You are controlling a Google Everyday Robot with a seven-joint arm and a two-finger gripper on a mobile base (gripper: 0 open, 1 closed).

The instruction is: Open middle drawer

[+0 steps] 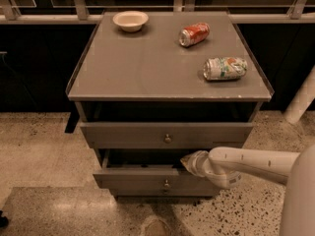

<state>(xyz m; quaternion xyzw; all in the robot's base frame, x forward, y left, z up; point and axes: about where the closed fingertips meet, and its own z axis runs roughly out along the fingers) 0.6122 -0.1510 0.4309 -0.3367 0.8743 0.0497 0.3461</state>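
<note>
The grey cabinet (170, 77) shows three grey fronts, each with a small round knob. The upper front (128, 135) stands out a little from the cabinet. The next front, which I take as the middle drawer (133, 179), is pulled out somewhat, with a dark gap above it. A strip of a third front shows below it. My gripper (187, 161) reaches in from the right on a pale arm (256, 163). Its tip is in the gap just above the middle drawer's top edge, right of the knob (167, 184).
On the cabinet top lie a white bowl (130, 20) at the back left, a red can (194, 34) on its side, and a green-white can (225, 68) near the right edge. A speckled floor lies around the cabinet. A white post (301, 104) stands at the right.
</note>
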